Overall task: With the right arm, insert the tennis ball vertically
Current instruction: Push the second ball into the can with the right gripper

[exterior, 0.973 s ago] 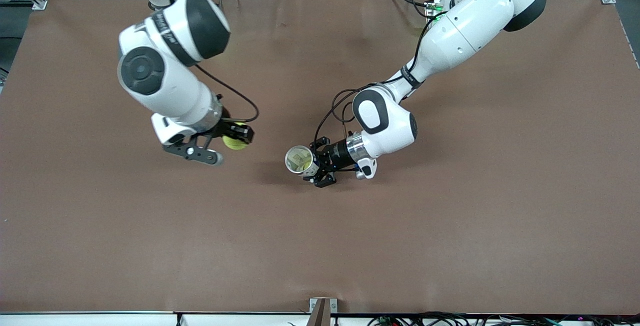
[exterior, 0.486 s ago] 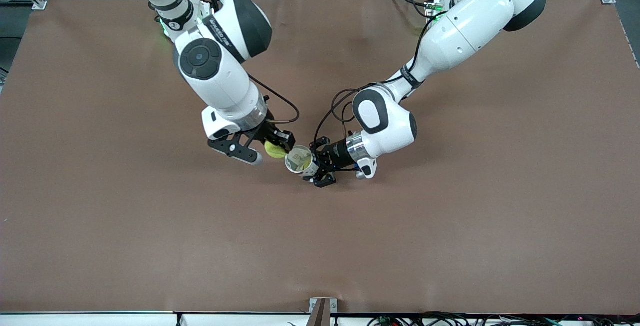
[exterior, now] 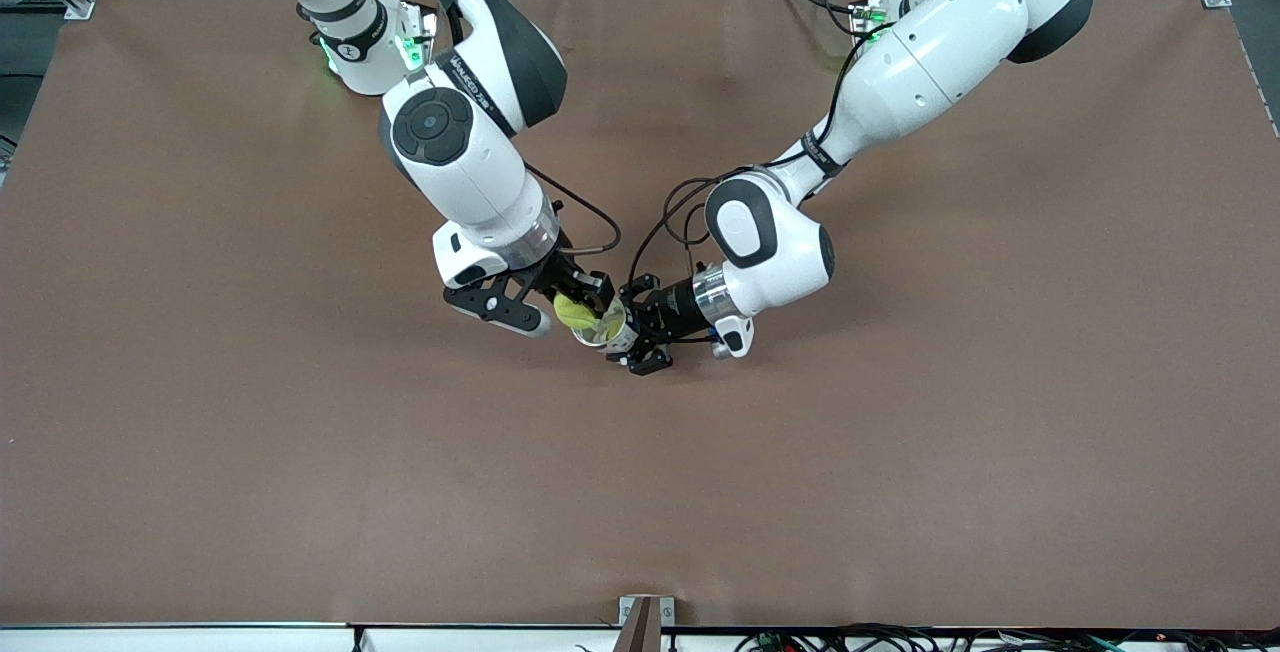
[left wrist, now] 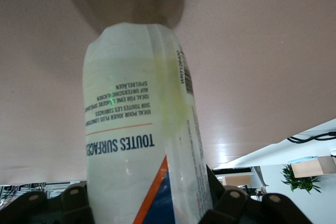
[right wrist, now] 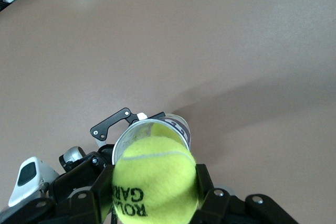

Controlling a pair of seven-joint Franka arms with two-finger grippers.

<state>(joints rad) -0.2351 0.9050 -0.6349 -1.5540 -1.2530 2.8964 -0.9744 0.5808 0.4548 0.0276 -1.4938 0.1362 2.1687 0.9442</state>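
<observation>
Since the earlier frames the right arm point(exterior: 455, 147) has swung in from its own end of the table toward the centre, carrying the tennis ball point(exterior: 573, 311) with it; the ball was well apart from the can, then touching close to its rim, and now sits over the mouth. Left arm point(exterior: 900, 42) has not shifted and waits as the holder.

Table point(exterior: 1000, 432): brown surface, nothing else on it that I can see.

Right gripper point(exterior: 570, 304): over the can's open mouth, fingers point(right wrist: 206, 184) clamped on either side of the ball.

Left gripper point(exterior: 640, 332): closed around the can point(exterior: 602, 327), which is held at a tilt, mouth up, near the table's centre.

Judgement: alignment looks essentially done; what remains is a straight descent and release. Ball and opening look close in width, so a small offset could catch the rim.

View differences:
- Right wrist view shows the ball point(right wrist: 155, 177) overlapping the can's rim point(right wrist: 152, 129), slightly off toward one side of it; lettering on the ball is legible.
- Left wrist view shows only the can's label wall point(left wrist: 139, 145) pinched between the fingers; no ball visible there.
- Front view alone shows both arms together.
</observation>
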